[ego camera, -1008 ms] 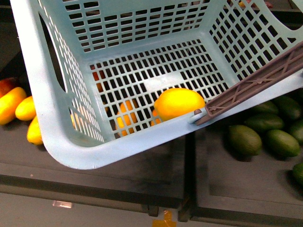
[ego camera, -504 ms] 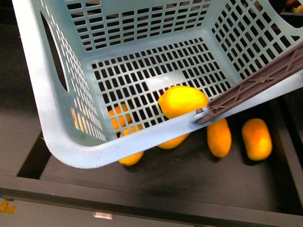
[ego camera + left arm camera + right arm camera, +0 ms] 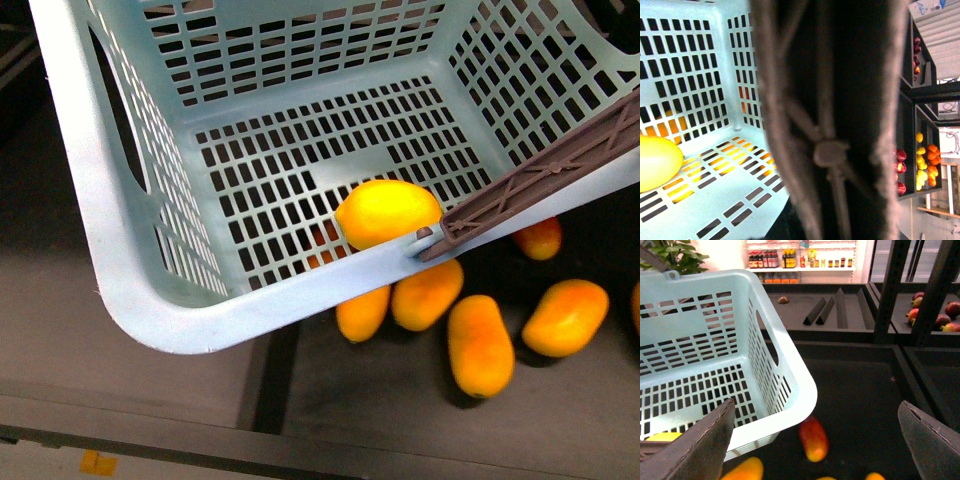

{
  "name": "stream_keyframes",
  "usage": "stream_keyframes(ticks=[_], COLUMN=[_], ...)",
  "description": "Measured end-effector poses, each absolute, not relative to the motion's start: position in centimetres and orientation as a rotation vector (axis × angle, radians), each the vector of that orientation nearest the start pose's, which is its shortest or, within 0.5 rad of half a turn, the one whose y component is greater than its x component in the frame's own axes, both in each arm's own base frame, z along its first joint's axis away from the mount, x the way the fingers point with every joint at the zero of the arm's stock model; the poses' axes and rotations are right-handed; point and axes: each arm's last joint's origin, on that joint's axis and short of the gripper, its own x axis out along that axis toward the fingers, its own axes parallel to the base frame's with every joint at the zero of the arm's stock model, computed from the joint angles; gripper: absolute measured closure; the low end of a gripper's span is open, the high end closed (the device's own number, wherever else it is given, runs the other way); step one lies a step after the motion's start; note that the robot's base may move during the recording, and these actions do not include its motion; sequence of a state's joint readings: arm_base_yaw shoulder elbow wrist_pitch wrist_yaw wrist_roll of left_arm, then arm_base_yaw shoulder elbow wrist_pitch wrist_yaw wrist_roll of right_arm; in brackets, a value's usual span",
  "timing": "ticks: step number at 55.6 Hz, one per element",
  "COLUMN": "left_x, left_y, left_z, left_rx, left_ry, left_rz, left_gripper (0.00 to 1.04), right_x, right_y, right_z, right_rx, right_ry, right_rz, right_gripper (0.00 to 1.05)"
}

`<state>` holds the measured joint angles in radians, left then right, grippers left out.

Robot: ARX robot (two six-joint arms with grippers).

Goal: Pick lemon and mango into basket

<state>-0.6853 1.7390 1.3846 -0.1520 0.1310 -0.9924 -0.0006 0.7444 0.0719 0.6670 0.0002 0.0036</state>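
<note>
Camera has slid along the worktop (image 3: 400, 420). The green fruit under the basket (image 3: 100, 230) is gone, and plain orange-yellow ones now lie just past its near rim. Lemon (image 3: 388, 212) is unchanged on the basket floor against that rim, so I judge the task half done. Nearest mango (image 3: 480, 345) lies around the worktop's middle, back from the front edge. My right end effector (image 3: 816, 407) hangs above, fingers spread wide, empty. On the left, the handle (image 3: 830, 150) fills the camera, so I can't tell its grip.

Dark surface (image 3: 340, 410) bearing five orange-yellow mangoes (image 3: 480, 345), loosely grouped, two lying just beside each other.
</note>
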Motion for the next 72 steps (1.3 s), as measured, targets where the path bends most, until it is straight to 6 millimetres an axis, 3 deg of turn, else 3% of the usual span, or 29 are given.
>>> stream_keyframes(ticks=[22,25,27,30,35,38,43,53,61,72], left_x=[31.1,31.1,30.9,30.7,30.6,30.5,30.5,30.6,30.6,30.6], left_y=[-24.9,-25.0,-25.2,-25.4,-25.5,-25.6,-25.7,-25.5,-25.5,-25.5], left_z=[28.9,29.0,28.9,29.0,29.0,29.0,29.0,29.0,29.0,29.0], left_rx=[-0.767,-0.766,-0.775,-0.776,-0.78,-0.777,-0.776,-0.776,-0.774,-0.776], left_ry=[0.81,0.817,0.828,0.838,0.846,0.847,0.847,0.835,0.833,0.842], left_rz=[-0.441,-0.452,-0.461,-0.476,-0.484,-0.488,-0.489,-0.472,-0.47,-0.481], left_gripper=[1.0,1.0,1.0,1.0,1.0,1.0,1.0,1.0,1.0,1.0], right_x=[15.2,16.2,16.9,17.0,17.7,18.0,19.4,22.6,25.2,27.8], right_y=[0.0,-0.2,-1.1,-2.7,-6.8,-8.2,-10.8,-12.8,-13.4,-12.4], right_z=[17.6,17.9,18.8,19.6,20.4,20.1,18.1,13.7,9.9,3.7], right_rx=[0.004,0.133,0.263,0.377,0.475,0.465,0.409,0.344,0.302,0.285], right_ry=[0.007,0.223,0.363,0.456,0.44,0.445,0.528,0.694,0.795,0.97], right_rz=[0.002,-0.173,-0.362,-0.507,-0.648,-0.683,-0.682,-0.59,-0.537,-0.48], right_gripper=[0.09,0.09,0.09,0.09,0.09,0.09,0.09,0.09,0.09,0.09])
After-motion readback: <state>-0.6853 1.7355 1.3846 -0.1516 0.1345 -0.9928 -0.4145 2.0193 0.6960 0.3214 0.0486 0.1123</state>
